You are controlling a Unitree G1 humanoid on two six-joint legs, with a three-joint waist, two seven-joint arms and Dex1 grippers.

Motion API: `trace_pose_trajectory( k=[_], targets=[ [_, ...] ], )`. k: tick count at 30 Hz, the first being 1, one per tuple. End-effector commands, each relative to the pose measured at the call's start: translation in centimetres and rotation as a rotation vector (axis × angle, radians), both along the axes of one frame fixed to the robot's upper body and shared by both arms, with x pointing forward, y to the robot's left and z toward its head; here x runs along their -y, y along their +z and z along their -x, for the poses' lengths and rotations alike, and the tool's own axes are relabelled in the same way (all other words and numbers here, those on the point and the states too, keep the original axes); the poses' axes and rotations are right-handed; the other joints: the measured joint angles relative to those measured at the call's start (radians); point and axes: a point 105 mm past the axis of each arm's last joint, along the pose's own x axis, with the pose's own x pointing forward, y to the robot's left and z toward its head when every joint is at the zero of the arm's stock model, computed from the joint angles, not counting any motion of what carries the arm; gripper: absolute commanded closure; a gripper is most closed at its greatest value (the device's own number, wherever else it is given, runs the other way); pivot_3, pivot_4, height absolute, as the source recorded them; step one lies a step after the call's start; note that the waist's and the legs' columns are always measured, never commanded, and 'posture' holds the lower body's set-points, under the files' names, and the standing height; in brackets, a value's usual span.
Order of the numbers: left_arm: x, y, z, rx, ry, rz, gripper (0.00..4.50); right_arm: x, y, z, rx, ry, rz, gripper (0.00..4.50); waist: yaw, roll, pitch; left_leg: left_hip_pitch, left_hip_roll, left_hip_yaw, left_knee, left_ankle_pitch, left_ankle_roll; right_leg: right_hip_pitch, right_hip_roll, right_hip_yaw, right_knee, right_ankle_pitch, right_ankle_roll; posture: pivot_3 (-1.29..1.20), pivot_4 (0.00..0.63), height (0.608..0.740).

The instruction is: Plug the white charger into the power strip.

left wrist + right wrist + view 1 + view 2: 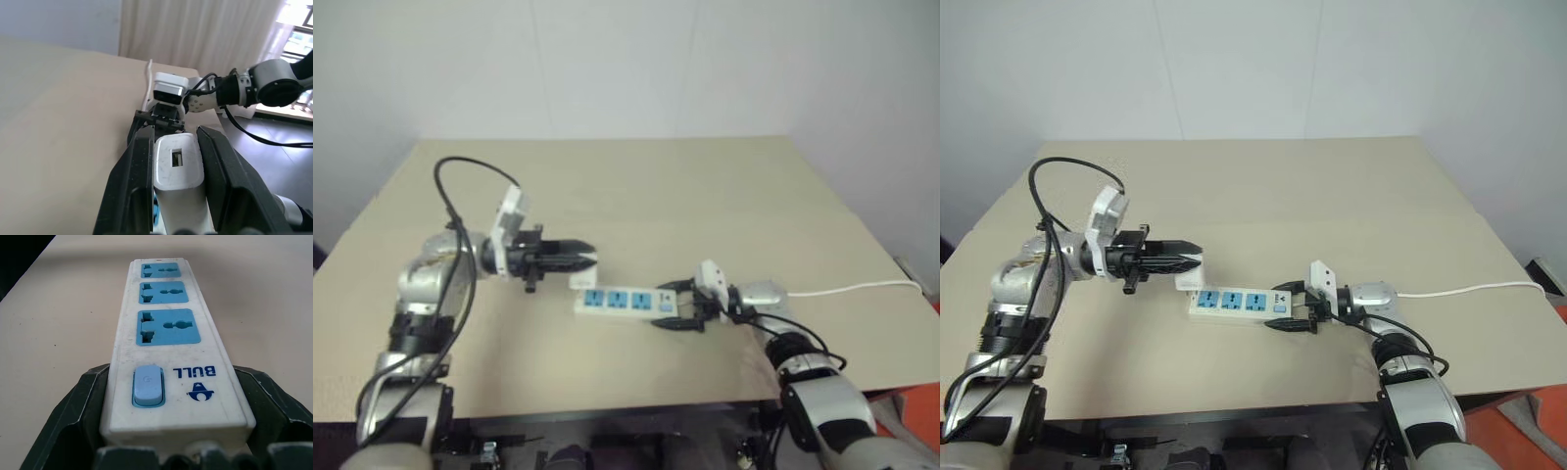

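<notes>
Held just above the strip's (625, 302) far-left end: the charger (178, 161), pinched between the pressed-in fingers (131, 186) of the left gripper (585, 258), standing upright with its USB face up. Lying flat on the tan table (705, 186), the strip, three blue sockets up, its switch end bracketed by the spread fingers (73, 406) of the right gripper (677, 304), one finger along each long side, cable (852, 289) trailing off to the right. Best done slowly from here: charger squared over one socket, probably the leftmost (595, 298), prongs kept straight down before any descent. Not visible from any angle, the prongs themselves, so alignment with the slots only to be guessed at, likely the weak point of the move. Worth keeping the right fingers snug against the strip's sides to stop it sliding or tipping under the push. Then a straight, vertical press, no sideways drag, with the pinch kept firm so the smooth white block cannot twist between the pads. Release only once seated flush on the blue face.
</notes>
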Motion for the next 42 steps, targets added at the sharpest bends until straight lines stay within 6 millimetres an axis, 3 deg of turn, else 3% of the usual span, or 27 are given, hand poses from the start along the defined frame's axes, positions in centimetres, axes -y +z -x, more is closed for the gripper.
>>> trace_pose_trajectory(
  k=[1, 8, 19, 27, 42],
  targets=[
    [0.8, 0.4, -0.6, 0.073, -0.054, -0.047, 3.44, 0.2, -0.9, 0.4, -0.010, 0.018, 0.053, 1.09, 0.000, 0.000, 0.000, 0.000, 0.000, 0.000, 0.000, 0.000, 0.000, 0.000, 0.000, 0.000, 0.000, 0.000, 0.000, 0.00, 0.150, 0.740],
    [2.7, 0.3, -2.0, 0.079, -0.113, -0.002, 3.44, 0.1, -1.2, 0.5, -0.037, 0.019, 0.063, 1.09, 0.000, 0.000, 0.000, 0.000, -0.001, 0.000, 0.000, 0.000, 0.000, 0.001, 0.001, 0.000, 0.000, 0.000, 0.000, 0.00, 0.150, 0.740],
    [5.8, -2.4, -2.9, 0.063, -0.164, 0.025, 3.44, 0.1, -1.6, 0.6, -0.037, 0.013, 0.068, 1.09, -0.001, 0.000, 0.000, 0.000, -0.001, 0.000, 0.000, 0.000, 0.000, 0.001, 0.001, 0.000, 0.000, 0.000, 0.000, 0.00, 0.150, 0.740],
    [7.5, -3.2, -3.4, 0.041, -0.179, 0.022, 3.44, 0.0, -2.0, 0.8, -0.033, 0.010, 0.070, 1.09, -0.002, 0.000, 0.000, 0.000, -0.001, 0.000, 0.000, 0.000, 0.000, 0.001, 0.001, 0.000, -0.001, 0.000, 0.000, 0.00, 0.150, 0.740],
    [8.5, -5.6, -3.4, 0.032, -0.179, -0.042, 3.44, -0.2, -2.3, 0.9, -0.035, 0.005, 0.072, 1.09, -0.006, 0.000, 0.000, 0.001, -0.001, 0.000, 0.000, 0.000, 0.000, 0.002, 0.002, 0.000, -0.001, 0.000, 0.000, 0.00, 0.150, 0.740]
  ],
)
